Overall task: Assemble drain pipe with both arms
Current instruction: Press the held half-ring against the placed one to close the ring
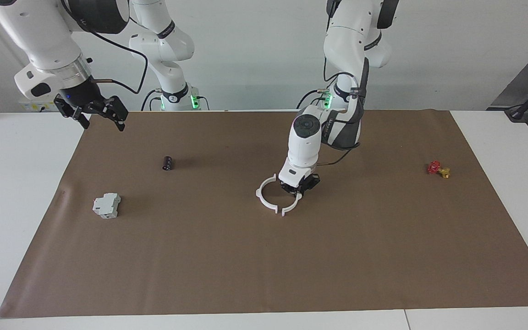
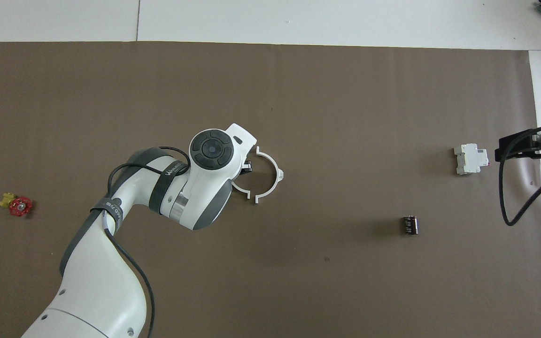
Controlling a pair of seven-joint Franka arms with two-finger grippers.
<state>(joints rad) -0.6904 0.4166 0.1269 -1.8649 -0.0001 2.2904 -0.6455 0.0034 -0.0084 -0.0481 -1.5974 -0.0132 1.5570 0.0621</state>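
The right gripper (image 1: 100, 120) waits in the air over the edge of the brown mat (image 1: 245, 266) at its own end of the tabletop (image 1: 16, 183), jaws wide and empty. On the mat sit a grey box (image 1: 106, 205) and, nearer the robots, a small black cylinder (image 1: 167, 163).

Mid-mat lies the drain pipe in two white halves. The loose half-ring (image 1: 264, 197) lies flat, and the left gripper (image 1: 298, 188) is clamped on the other half-ring (image 1: 294, 205), low on the mat. The end tabs stand just beside each other, but a thin gap shows (whether either pair touches cannot be told).

A red-and-gold valve (image 1: 437, 169) lies well apart, toward the left arm's end.

The likely risk is that nothing pins the loose half, so a push may slide it away instead of seating the tabs. A slight tilt in the held half could also make one tab ride over the other.
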